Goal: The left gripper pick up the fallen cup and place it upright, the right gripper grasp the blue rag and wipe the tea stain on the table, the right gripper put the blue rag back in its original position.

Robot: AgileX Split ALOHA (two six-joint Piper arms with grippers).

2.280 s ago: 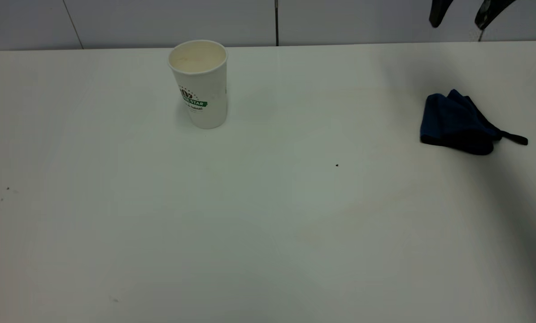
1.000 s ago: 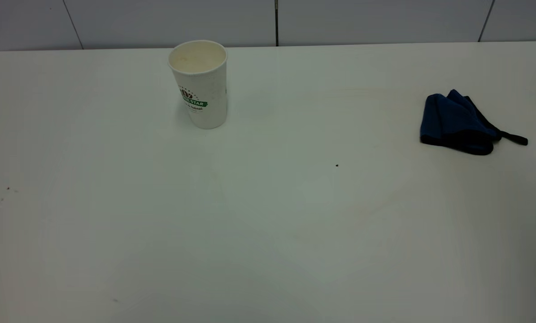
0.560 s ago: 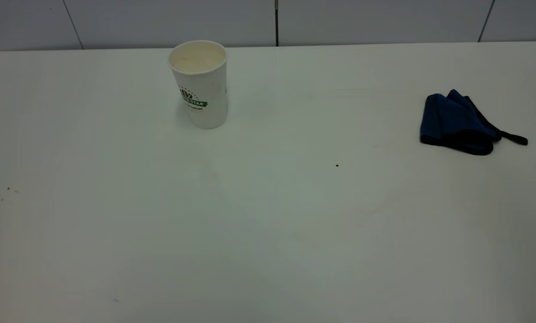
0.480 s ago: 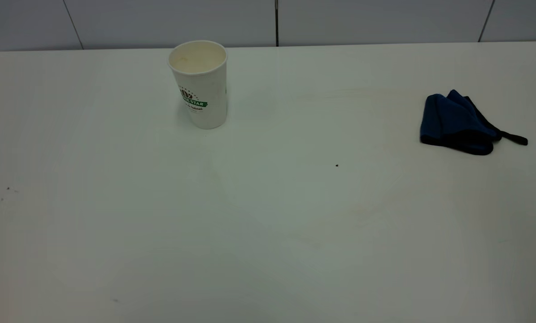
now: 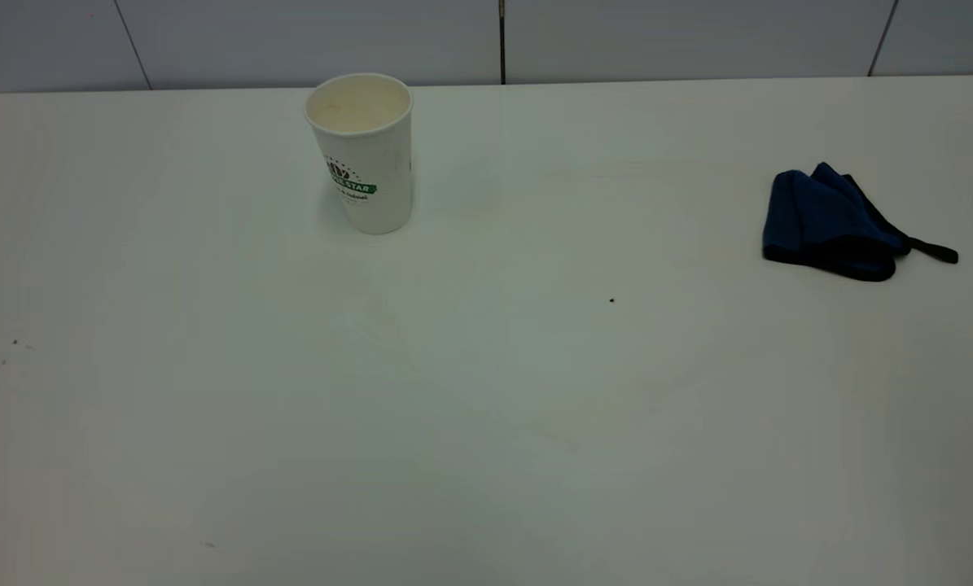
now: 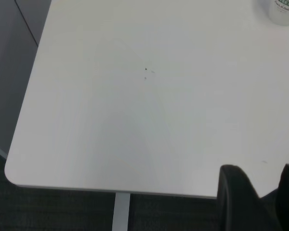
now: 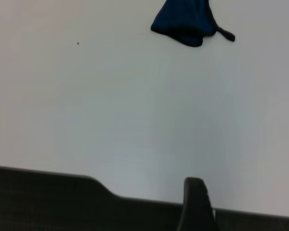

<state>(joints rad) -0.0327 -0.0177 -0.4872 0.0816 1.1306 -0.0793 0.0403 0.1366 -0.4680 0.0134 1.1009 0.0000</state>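
Observation:
The white paper cup [image 5: 361,155] with a green logo stands upright on the table [image 5: 486,423], at the far left-centre. The folded blue rag [image 5: 830,224] lies flat at the right side, its black loop tag pointing right; in the right wrist view the blue rag [image 7: 185,19] is far off. No tea stain shows on the table. Neither gripper appears in the exterior view. My left gripper [image 6: 261,169] hangs open and empty over a table edge, far from the cup [image 6: 282,9]. A black part of my right gripper [image 7: 195,195] sits over the same edge.
A tiny dark speck [image 5: 611,300] marks the middle of the table, and two more specks [image 5: 14,343] lie at the left. A grey panelled wall [image 5: 486,37] runs behind the far edge. Dark floor shows beyond the table edge [image 6: 111,190] in both wrist views.
The right gripper's black tips, at the exterior view's top right 2.3 s ago, have left that view and their shadow is gone. Cup and rag have not moved.

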